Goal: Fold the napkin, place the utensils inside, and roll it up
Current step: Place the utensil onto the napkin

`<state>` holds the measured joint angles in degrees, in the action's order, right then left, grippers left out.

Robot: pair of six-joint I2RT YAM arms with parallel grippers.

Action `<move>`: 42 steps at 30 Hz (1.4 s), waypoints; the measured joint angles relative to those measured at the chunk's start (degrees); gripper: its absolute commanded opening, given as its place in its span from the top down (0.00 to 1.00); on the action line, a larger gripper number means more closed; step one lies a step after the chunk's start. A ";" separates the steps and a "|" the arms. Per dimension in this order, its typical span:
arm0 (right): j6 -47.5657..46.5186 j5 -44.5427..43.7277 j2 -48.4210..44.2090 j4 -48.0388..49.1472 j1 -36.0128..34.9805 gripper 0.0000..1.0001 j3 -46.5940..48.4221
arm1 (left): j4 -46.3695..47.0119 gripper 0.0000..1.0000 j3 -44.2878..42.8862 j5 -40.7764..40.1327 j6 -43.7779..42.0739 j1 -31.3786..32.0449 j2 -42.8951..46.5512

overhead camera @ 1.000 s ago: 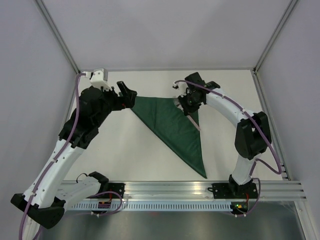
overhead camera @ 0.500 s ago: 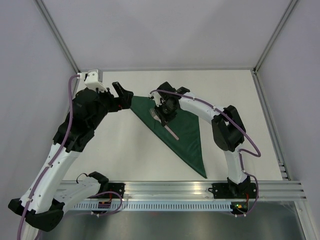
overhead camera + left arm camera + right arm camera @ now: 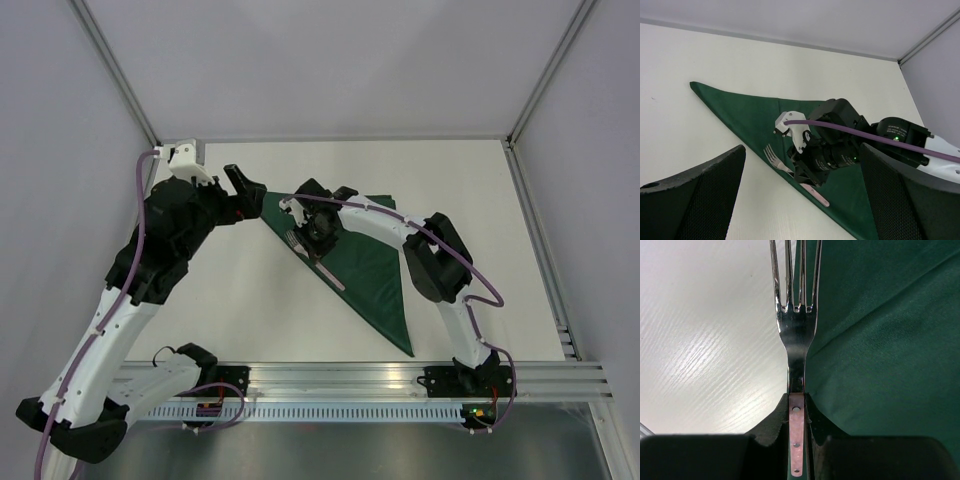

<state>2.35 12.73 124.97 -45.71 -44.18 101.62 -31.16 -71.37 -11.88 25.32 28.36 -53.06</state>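
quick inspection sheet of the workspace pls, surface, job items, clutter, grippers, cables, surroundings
surface: white table, faint grain
job's things: napkin folded into a flat triangle; fork over its long left edge, tines straddling the edge
clutter: nothing seen
grippers: left gripper open, empty, near the napkin's far-left corner; right gripper shut on the fork's handle
cables: purple cables along both arms
surroundings: pale walls, metal frame posts, rail at near edge

White arms (image 3: 105, 325), black joints (image 3: 440, 265), purple cables (image 3: 865, 135)

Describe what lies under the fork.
The fork, clamped in the right gripper, straddles the napkin edge: green cloth one side, bare table the other. The strip directly beneath it is hidden.
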 measured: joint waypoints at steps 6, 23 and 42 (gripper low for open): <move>0.31 -1.11 2.14 0.68 -0.35 1.00 0.13 | -0.02 0.02 0.00 -0.02 0.00 0.00 0.76; 0.20 -3.65 3.37 1.51 -0.35 1.00 2.95 | -0.04 0.02 0.02 -0.02 0.00 0.00 0.98; -0.20 -4.70 5.40 1.49 -0.35 0.99 4.20 | -0.13 0.02 0.52 -0.07 0.00 0.00 1.22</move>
<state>2.15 8.03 130.37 -44.23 -44.53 105.82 -31.29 -70.85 -11.94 25.32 28.36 -51.83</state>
